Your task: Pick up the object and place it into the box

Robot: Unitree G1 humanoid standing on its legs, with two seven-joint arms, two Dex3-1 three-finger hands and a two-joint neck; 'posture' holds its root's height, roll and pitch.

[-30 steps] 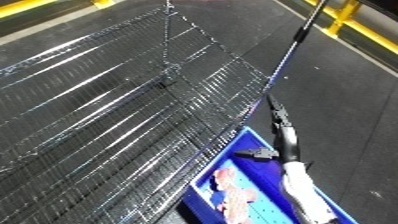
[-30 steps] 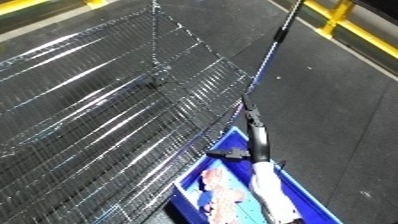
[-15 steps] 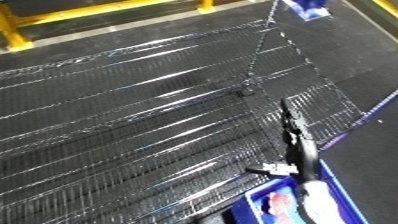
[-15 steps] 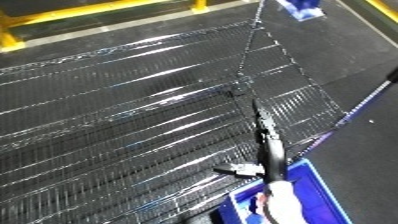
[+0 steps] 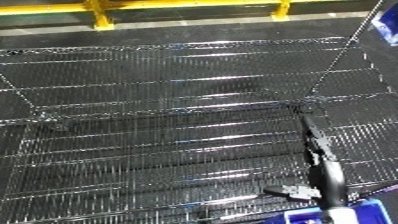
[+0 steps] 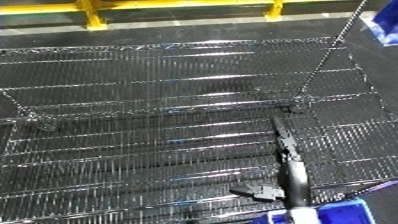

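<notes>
My right hand (image 6: 289, 170) is black and seen edge-on, stretched out over the wire shelf (image 5: 160, 125) with its fingers straight and its thumb (image 6: 253, 191) sticking out to the left. It holds nothing. Only a corner of the blue bin (image 6: 333, 214) shows at the bottom right, beside my wrist. I see no loose object on the shelf. My left hand is out of sight.
The shelf is dark shiny wire mesh in several tiers, with a thin upright pole (image 5: 342, 55) at the right. Behind it runs grey floor with a yellow rail (image 5: 178, 5) and post (image 5: 98, 20). A blue thing (image 5: 387, 27) sits at the top right edge.
The camera has swung left, so the wire shelf fills the view and the blue bin with its pinkish contents has slid out at the bottom right. My right hand stays stretched out.
</notes>
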